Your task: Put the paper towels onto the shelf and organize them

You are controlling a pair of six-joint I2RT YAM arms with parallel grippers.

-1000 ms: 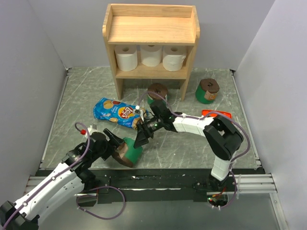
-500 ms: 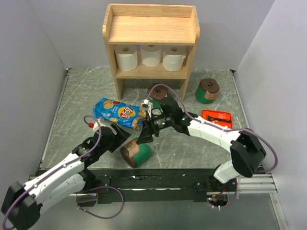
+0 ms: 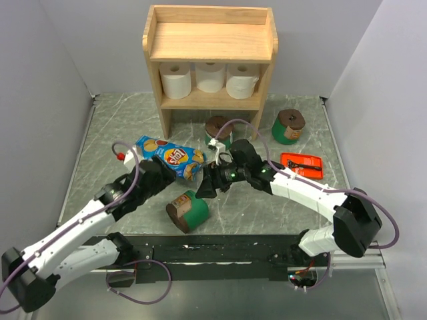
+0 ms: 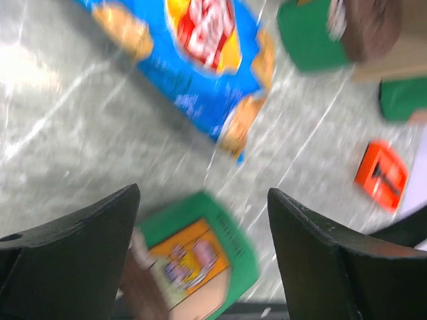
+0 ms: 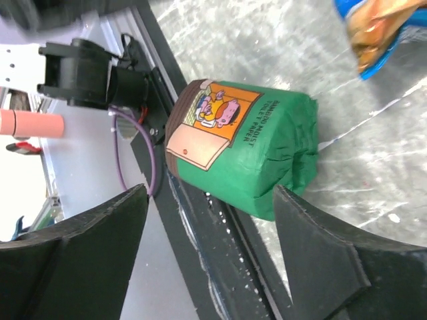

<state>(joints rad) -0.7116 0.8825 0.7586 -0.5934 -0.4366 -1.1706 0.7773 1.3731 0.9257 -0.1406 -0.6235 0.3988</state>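
From above, three white rolls (image 3: 211,77) sit on the shelf's (image 3: 210,41) lower tier and two green rolls (image 3: 288,125) stand on the bench (image 3: 113,140) by its right leg. A third roll (image 3: 188,211) lies on its side close to the near edge, between the left hand (image 3: 168,181) and right hand (image 3: 204,189). The blurred left wrist view shows that hand spread above it. In the right wrist view the fingers are spread wide of the roll without touching it; a glancing pad could, I judge, roll it off the near edge, or the two hands could clash.

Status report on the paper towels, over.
Left claw open, right claw open. Green roll lying on its side, ungripped. Chip bag just beyond it.
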